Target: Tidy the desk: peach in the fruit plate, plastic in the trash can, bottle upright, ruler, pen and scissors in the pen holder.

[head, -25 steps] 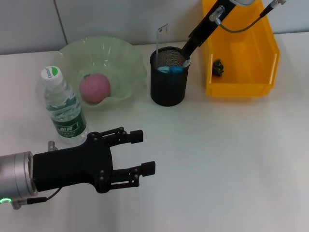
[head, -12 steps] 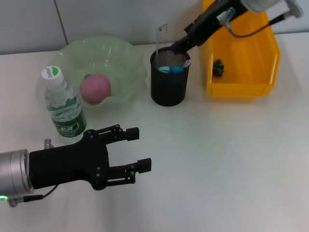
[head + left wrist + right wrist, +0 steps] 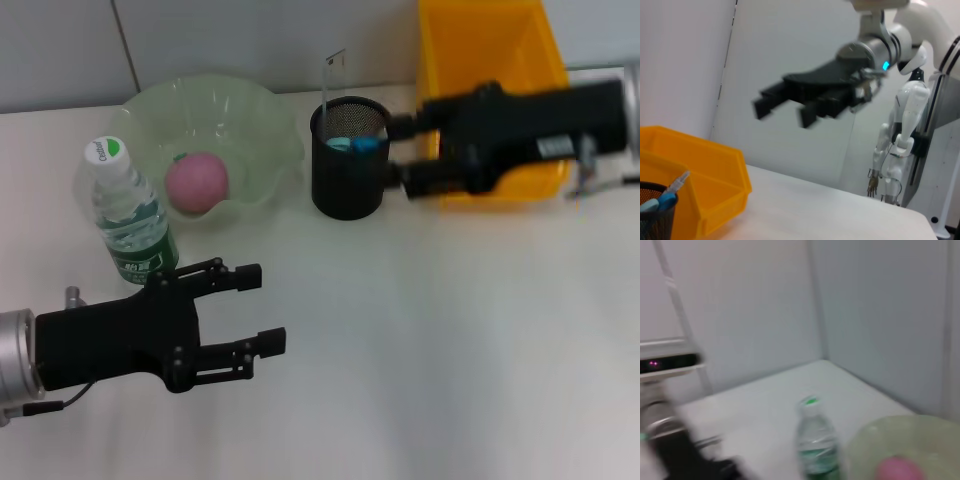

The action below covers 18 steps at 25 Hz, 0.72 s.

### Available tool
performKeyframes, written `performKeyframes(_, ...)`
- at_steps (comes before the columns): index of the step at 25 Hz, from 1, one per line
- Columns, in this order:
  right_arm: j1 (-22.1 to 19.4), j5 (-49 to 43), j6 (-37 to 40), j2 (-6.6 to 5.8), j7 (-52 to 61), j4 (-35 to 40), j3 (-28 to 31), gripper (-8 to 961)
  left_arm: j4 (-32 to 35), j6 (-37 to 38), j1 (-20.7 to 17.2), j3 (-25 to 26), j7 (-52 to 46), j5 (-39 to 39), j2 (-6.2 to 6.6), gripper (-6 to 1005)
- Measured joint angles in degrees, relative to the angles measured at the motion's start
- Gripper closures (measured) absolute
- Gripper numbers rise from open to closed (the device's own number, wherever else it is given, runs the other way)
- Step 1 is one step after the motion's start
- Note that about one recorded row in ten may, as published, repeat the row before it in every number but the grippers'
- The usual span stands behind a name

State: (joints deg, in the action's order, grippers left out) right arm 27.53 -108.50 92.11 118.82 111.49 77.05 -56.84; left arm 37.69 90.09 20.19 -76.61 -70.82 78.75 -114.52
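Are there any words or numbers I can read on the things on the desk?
None can be read.
Clear plastic water bottle: its green label has white marks, too small to read.
White and green bottle cap: marks on top, too blurred to read.

bottle [image 3: 130, 215] label print, unreadable
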Motion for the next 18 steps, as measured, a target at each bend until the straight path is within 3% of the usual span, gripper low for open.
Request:
performKeyframes(5,-4.24,6.49,6.26,-0.17,-11.44,-12.14,4.05,302,-2.69,-0.04,0.7,0.58,2.51,0.04,0.71,209)
performKeyframes(6,-4.59,7.06,8.6,-0.38,-16.81,-18.69,7.28,302,-2.69,-0.04,0.7,0.58,2.51,0.04,0.71,209)
performKeyframes(7,-4.59,7.06,8.6,-0.38,-16.81,-18.69,7.28,302,-3.6,-0.07,1.38,0.6,2.61,0.31,0.92,209)
performKeyframes(10,-4.42,6.69,10.44,-1.16,-26.17,-29.25,10.42,301,-5.05,-0.09,2.77,0.71,2.66,1.57,1.31,209)
performKeyframes(14,-4.32,6.01,9.5,-2.56,-36.91,-40.62,10.53,301,-6.43,-0.18,4.93,3.37,2.66,6.29,0.54,209)
performKeyframes(18,-5.11,5.33,7.83,-2.85,-44.7,-45.61,10.23,301,-6.88,-0.33,5.45,4.45,2.66,7.99,-0.02,208)
